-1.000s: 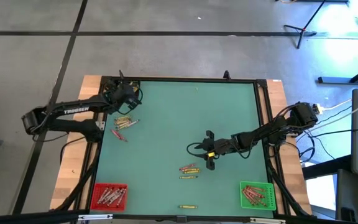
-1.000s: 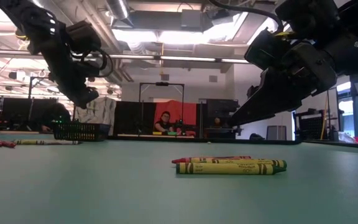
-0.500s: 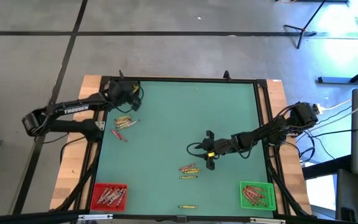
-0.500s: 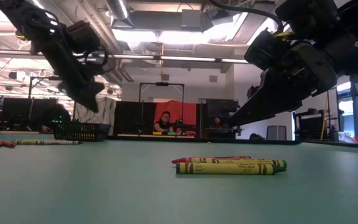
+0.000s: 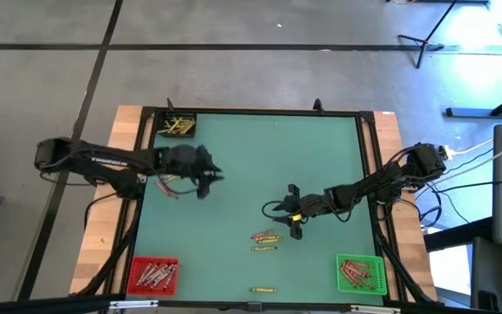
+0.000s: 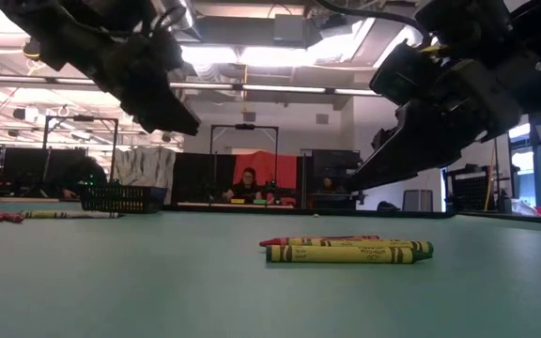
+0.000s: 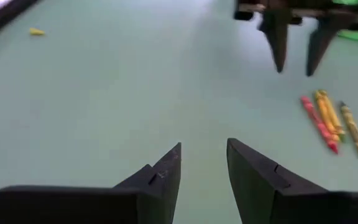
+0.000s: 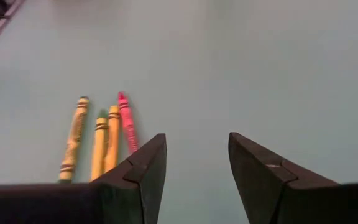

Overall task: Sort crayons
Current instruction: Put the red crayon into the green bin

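Crayons, thin yellow, orange and red sticks [image 5: 266,237], lie in a small cluster on the green table [image 5: 260,157], toward its near side. The right gripper [image 5: 294,209] hovers just beyond them, jaws apart and empty. The left gripper [image 5: 209,182] hangs over the table's left part, jaws parted, empty.

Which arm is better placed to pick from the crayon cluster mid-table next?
Right. The right gripper hovers open and empty just beside the cluster of crayons, which shows close ahead of its fingers in its wrist view. The left gripper, also open and empty, is farther off.
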Motion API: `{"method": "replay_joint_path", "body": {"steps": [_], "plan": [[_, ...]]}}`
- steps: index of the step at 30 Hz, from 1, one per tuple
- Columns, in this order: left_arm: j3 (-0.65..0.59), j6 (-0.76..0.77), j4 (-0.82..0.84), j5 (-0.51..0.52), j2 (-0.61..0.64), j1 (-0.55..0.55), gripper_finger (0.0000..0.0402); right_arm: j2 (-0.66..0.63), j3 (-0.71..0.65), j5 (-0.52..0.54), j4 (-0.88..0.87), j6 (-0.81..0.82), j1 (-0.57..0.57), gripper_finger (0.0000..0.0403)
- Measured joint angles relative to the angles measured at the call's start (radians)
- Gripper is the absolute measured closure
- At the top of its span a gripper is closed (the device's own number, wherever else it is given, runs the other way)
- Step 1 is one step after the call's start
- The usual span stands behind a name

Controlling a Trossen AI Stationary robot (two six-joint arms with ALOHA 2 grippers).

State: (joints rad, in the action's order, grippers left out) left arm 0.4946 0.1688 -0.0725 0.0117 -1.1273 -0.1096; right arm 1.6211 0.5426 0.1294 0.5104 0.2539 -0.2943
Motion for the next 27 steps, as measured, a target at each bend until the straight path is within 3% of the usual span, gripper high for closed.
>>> {"method": "replay_joint_path", "body": {"steps": [8, 16, 20, 27], "plan": [[0.0, 0.071, -0.131, 0.138, -0.112, 0.219, 0.0288, 0.0, 0.0, -0.009, 0.069, -0.053, -0.075, 0.0233], [-0.001, 0.141, -0.277, 0.316, -0.264, 0.422, 0.0288, 0.03, 0.001, 0.018, 0.104, -0.06, -0.079, 0.0233], [-0.002, 0.164, -0.374, 0.343, -0.34, 0.478, 0.0288, 0.103, 0.001, 0.009, 0.221, -0.092, -0.079, 0.0233], [-0.002, 0.18, -0.485, 0.347, -0.426, 0.508, 0.0288, 0.171, 0.001, 0.009, 0.252, -0.099, -0.078, 0.0233]]}}
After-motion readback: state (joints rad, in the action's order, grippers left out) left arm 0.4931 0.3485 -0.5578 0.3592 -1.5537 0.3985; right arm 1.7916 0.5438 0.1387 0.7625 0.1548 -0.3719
